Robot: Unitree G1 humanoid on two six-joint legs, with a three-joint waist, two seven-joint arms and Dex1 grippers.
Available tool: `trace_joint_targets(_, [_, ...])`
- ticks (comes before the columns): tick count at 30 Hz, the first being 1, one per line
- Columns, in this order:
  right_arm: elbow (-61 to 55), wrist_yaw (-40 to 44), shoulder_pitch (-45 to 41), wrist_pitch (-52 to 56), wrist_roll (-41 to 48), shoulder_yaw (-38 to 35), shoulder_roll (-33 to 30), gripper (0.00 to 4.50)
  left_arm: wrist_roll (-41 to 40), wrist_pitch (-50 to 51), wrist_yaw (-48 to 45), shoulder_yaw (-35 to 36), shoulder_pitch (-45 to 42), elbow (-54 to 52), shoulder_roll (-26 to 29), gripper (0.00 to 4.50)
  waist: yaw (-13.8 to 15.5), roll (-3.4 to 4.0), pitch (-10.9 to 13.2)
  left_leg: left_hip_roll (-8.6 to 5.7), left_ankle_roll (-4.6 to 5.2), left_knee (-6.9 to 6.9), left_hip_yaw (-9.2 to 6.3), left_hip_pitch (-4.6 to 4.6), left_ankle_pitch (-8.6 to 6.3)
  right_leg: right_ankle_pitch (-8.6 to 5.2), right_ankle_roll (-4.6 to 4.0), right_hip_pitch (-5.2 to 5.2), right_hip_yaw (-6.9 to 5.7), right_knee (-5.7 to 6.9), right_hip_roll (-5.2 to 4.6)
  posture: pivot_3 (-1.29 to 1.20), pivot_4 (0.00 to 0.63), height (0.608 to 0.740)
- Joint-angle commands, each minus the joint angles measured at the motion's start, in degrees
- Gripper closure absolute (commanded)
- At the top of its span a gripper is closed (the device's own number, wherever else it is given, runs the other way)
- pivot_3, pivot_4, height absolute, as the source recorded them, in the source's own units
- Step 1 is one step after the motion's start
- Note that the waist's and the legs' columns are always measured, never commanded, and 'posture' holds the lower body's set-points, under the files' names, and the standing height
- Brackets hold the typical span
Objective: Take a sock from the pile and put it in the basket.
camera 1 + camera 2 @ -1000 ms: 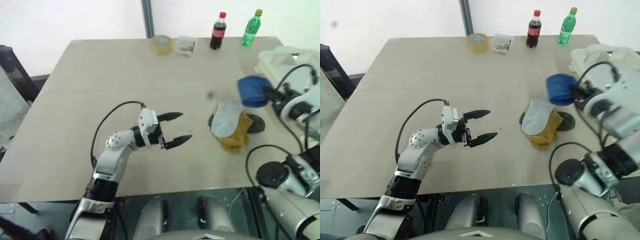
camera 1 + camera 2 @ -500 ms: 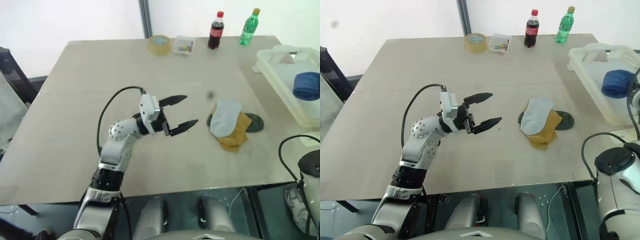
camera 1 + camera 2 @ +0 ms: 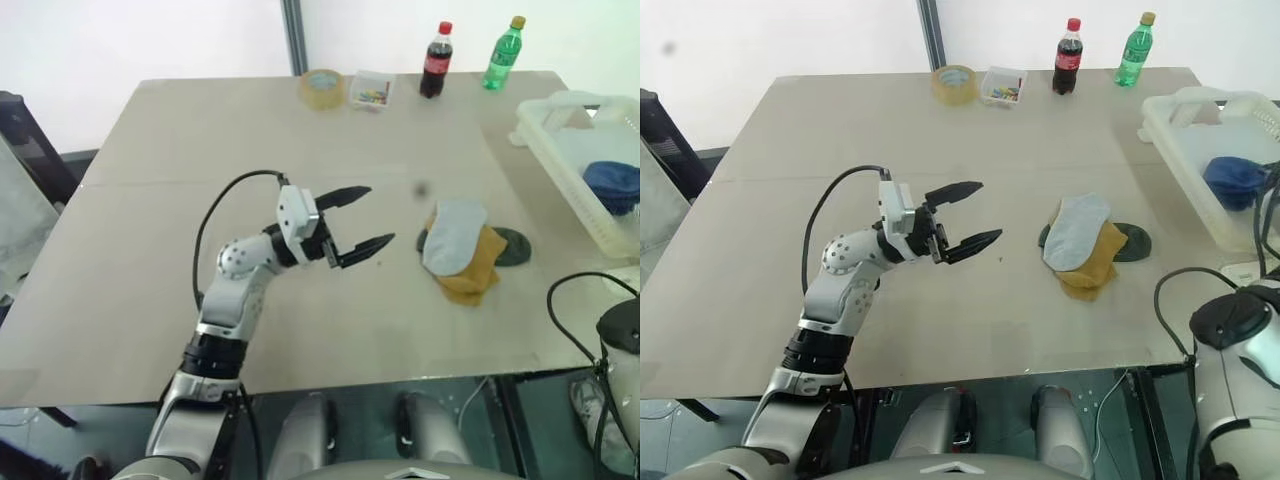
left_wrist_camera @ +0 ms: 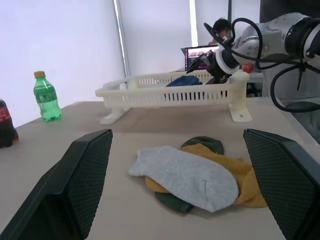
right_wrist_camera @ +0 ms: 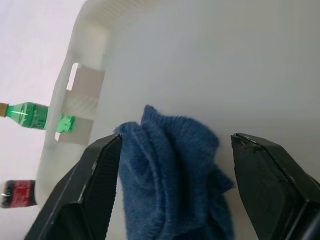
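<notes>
Your blue sock (image 3: 1234,182) lies bunched inside the basket (image 3: 1173,148), which sits at the right edge of the head views with its far side cut off by the frame. In the right wrist view the right gripper (image 5: 175,165) has its two black fingers spread wide on either side of the sock (image 5: 175,175), with a gap showing between each pad and the fabric — nothing is gripped.

The pile (image 3: 463,250) rests right of centre on the table (image 3: 200,150): a grey sock on top, mustard beneath it, dark green poking out toward the basket. It sits near the basket's near wall but apart from it.

Your left gripper (image 3: 372,216) hovers over the middle of the table, fingers wide apart and holding nothing, pointing toward the pile with bare table between them.

The whole left half of the table is open. Along the far edge, upper centre of the frame, stand a tape roll (image 3: 322,88), a small clear box (image 3: 373,90), a cola bottle (image 3: 436,61) and a green bottle (image 3: 503,54) — well apart from both grippers.
</notes>
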Motion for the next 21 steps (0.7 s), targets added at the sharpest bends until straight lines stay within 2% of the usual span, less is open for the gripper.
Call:
trace_joint_targets(1, [-15.5, 6.3, 4.2, 3.5, 2.4, 8.4, -0.7, 0.89, -0.8, 0.3, 0.2, 1.4, 1.5, -3.4, 1.9, 0.0, 0.0, 0.02, 0.0, 0.01, 0.0, -0.01, 0.01, 0.0, 0.0, 0.0, 0.0, -0.01, 0.0, 0.0, 0.0, 0.0, 0.15, 0.74])
trace_joint_targets(4, [-30.0, 16.3, 11.6, 7.4, 6.5, 16.5, -0.5, 0.89, -1.8, 2.6, 0.8, 3.3, 4.5, -5.3, 4.7, 0.0, -0.5, 0.06, 0.0, 0.19, 0.0, -0.05, 0.06, 0.06, 0.0, 0.0, 0.0, -0.03, 0.08, 0.02, 0.1, 0.0, 0.15, 0.74])
trace_joint_targets(8, [-47.9, 26.1, 23.8, 7.1, 14.3, 22.5, 5.4, 0.89, -2.0, 6.9, 3.0, 4.4, 10.8, -11.0, 7.9, 0.0, -0.4, 0.03, 0.0, 0.32, -0.01, -0.07, -0.01, 0.18, 0.0, -0.01, -0.02, 0.02, 0.05, 0.06, 0.29, 0.0, 0.15, 0.74])
trace_joint_targets(11, [-58.6, 33.5, 36.2, 6.0, 17.6, 28.6, 9.1, 0.89, -3.7, 12.5, 6.3, 6.3, 17.0, -17.2, 9.6, 0.0, 0.1, 0.03, 0.0, 0.45, -0.01, -0.07, -0.07, 0.17, 0.0, -0.01, -0.04, 0.02, -0.02, 0.1, 0.27, 0.0, 0.15, 0.74])
trace_joint_targets(14, [-63.2, 39.5, 48.2, 5.6, 18.4, 34.2, 10.6, 0.89, -4.8, 21.3, 11.2, 7.5, 22.7, -22.2, 11.8, 0.0, 0.4, 0.03, 0.0, 0.37, -0.02, -0.07, -0.09, 0.09, -0.01, -0.03, -0.04, 0.02, -0.09, 0.07, 0.04, 0.0, 0.15, 0.74])
trace_joint_targets(17, [-63.4, 48.7, 60.1, -0.8, 11.8, 39.7, 8.7, 0.89, -3.7, 24.7, 15.1, 8.2, 29.9, -26.7, 12.8, 0.0, 0.3, 0.02, 0.0, 0.23, 0.04, 0.01, -0.01, 0.09, -0.04, -0.13, -0.2, 0.06, -0.04, 0.0, -0.12, 0.0, 0.15, 0.74])
trace_joint_targets(21, [-57.4, 61.8, 69.4, -12.5, 5.4, 38.7, 5.4, 0.89, -2.7, 24.6, 17.7, 9.7, 38.4, -30.5, 13.2, 0.0, 0.2, -0.02, 0.0, 0.24, 0.08, 0.13, 0.02, 0.2, -0.08, -0.3, -0.02, 0.1, -0.02, 0.0, -0.12, 0.0, 0.15, 0.74])
